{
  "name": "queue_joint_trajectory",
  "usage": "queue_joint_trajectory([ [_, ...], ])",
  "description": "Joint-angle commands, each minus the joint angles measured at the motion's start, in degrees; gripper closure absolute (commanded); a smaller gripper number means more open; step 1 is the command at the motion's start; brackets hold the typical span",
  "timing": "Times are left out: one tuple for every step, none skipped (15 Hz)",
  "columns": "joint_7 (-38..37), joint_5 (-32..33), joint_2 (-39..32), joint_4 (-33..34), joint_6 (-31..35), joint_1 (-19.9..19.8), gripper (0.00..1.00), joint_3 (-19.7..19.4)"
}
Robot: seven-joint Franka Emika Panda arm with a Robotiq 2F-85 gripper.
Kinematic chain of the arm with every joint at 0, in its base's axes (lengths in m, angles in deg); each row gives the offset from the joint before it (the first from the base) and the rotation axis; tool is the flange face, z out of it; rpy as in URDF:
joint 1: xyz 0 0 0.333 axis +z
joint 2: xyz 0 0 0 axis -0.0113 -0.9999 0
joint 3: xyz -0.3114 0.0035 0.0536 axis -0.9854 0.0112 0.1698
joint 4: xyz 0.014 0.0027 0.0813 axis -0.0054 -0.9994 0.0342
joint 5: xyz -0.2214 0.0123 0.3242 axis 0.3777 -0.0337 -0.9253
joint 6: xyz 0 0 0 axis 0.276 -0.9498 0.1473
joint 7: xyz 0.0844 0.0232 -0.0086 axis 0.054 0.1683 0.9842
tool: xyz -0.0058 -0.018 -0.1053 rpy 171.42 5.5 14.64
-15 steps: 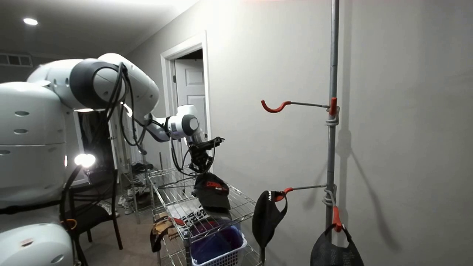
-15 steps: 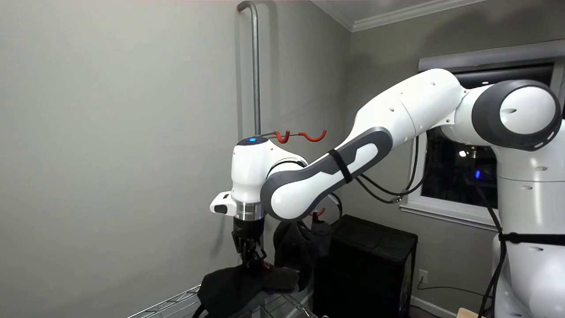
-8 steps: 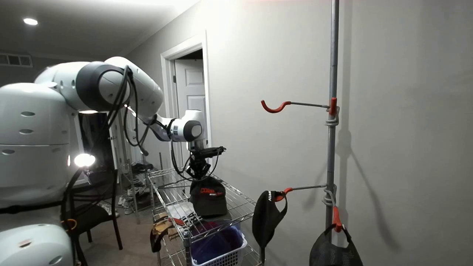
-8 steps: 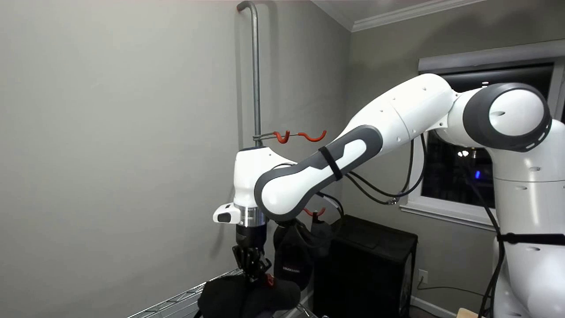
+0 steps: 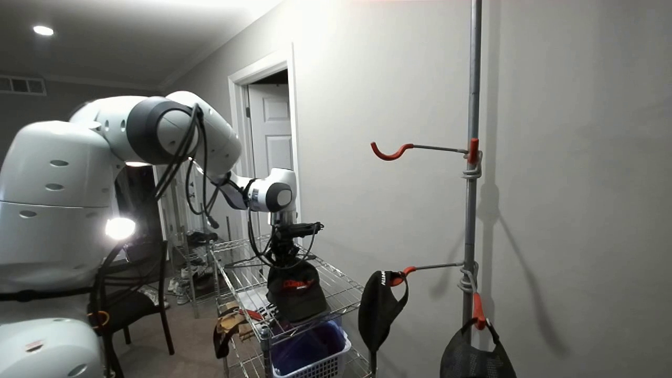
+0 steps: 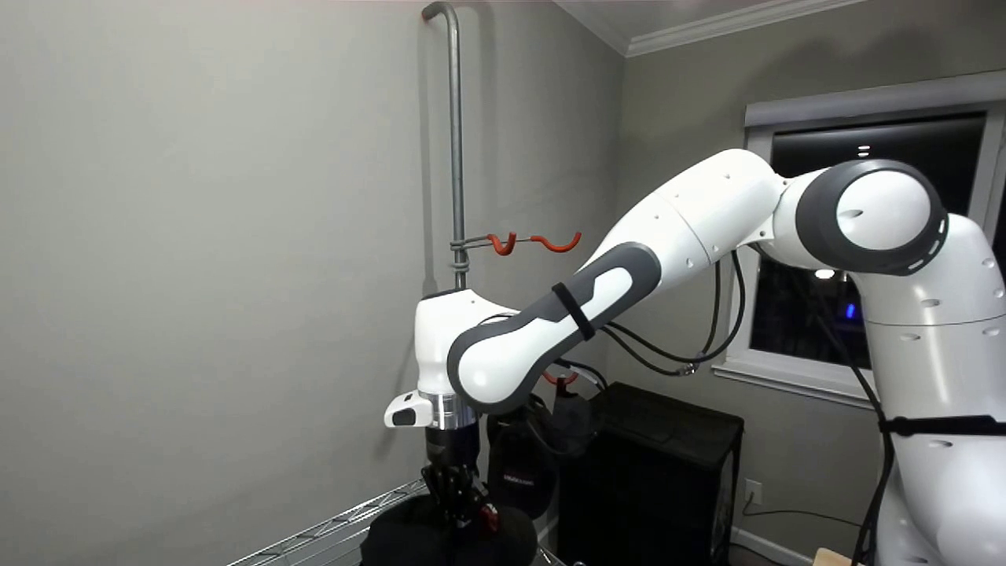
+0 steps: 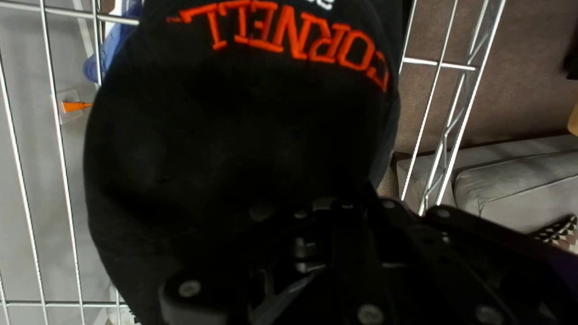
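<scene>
Pinching black CORNELL cap by its top: end effector closed on the fabric, pointing down. Cap is over wire shelf, can't tell if touching. Farther off, dark cap and mesh cap hang on red-tipped hooks off a metal pole.

Item: black cap. I read CORNELL in orange-red capitals, upside down in my wrist view; white lettering beside it is cut off by the edge of view.
Item: hanging cap, to the right. White letters near its top; I make out roughly NITY, not certain.
Item: hung cap, just right of my gripper in an exterior view. Small front lettering, unreadable; whether it duplicates the preceding item, I cannot tell.
</scene>
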Motion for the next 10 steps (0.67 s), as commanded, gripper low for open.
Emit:
queue_joint_trajectory([
  [2.5,-1.2,0.0,0.3,-2.0,-0.8,0.70,0.3],
  [2.6,-1.2,0.0,0.3,-2.3,-0.8,0.65,0.3],
  [2.6,-1.3,0.0,0.4,-2.4,-0.8,0.60,0.3],
  [2.5,-1.3,0.0,0.4,-2.5,-0.8,0.53,0.3],
  [2.6,-1.4,0.1,0.5,-2.6,-0.8,0.47,0.3],
  [2.5,-1.3,0.2,0.5,-2.3,-0.8,0.40,0.3],
  [2.7,-1.2,0.4,0.4,-1.9,-0.9,0.84,0.3],
  [2.6,-1.2,0.6,0.4,-1.6,-0.8,0.80,0.3],
  [2.5,-1.0,0.7,0.5,-1.5,-0.8,0.81,0.3],
  [2.5,-1.1,0.9,0.6,-1.3,-0.7,0.87,0.3],
])
